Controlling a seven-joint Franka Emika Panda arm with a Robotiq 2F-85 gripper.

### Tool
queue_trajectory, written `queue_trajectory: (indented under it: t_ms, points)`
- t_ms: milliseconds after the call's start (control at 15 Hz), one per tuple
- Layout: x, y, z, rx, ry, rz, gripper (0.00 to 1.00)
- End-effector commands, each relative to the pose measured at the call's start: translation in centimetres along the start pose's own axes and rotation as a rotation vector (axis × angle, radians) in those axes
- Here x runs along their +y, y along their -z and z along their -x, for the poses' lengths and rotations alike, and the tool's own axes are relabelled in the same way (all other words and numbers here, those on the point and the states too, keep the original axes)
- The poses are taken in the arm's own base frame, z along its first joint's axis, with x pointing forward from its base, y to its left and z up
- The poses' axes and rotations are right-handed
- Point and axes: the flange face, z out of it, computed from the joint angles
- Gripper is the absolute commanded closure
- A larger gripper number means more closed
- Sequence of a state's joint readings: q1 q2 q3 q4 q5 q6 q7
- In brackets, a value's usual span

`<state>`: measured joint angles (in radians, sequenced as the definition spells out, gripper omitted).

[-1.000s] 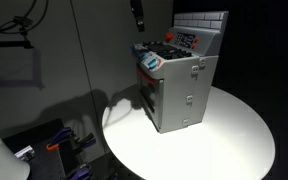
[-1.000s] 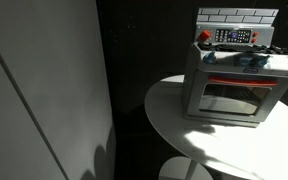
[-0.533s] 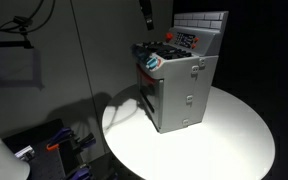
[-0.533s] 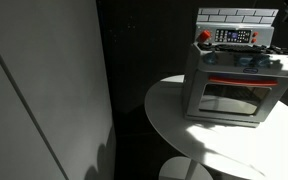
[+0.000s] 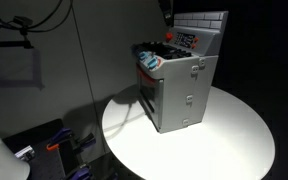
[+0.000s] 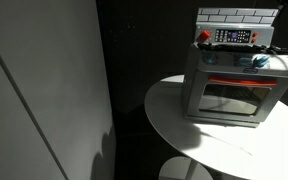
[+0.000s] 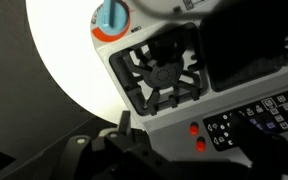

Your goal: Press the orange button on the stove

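The grey toy stove (image 5: 182, 85) with a white brick back panel stands on a round white table (image 5: 229, 140); it also shows in an exterior view (image 6: 234, 85). In the wrist view, two small orange-red buttons (image 7: 193, 128) sit one above the other left of the black control panel (image 7: 259, 118), below a black burner (image 7: 164, 75). My gripper (image 5: 166, 8) hangs above the stove's rear corner, apart from it. In the wrist view the gripper (image 7: 182, 150) is dark at the bottom edge; one finger (image 7: 124, 125) stands left of the buttons and the jaws look spread.
A blue-and-orange knob (image 7: 111, 17) sits on the stove front, seen also in an exterior view (image 5: 150, 62). The oven door (image 6: 234, 95) faces the table edge. Dark walls surround the table; cables and a stand (image 5: 24, 40) are off to the side.
The gripper has moved across the top of the exterior view toward the stove's back panel. The stove has not moved.
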<state>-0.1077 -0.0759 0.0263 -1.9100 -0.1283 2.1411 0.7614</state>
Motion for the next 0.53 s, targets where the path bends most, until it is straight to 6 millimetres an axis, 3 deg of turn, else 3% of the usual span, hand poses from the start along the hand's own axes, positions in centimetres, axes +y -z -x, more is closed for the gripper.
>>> queue_trajectory:
  t_ms: [0,467]
  points:
    - [-1.0,-1.2,-2.5,0.041,-0.022,0.009,0.00]
    - [-1.4,-4.3,-4.9,0.075,-0.015,-0.018,0.00]
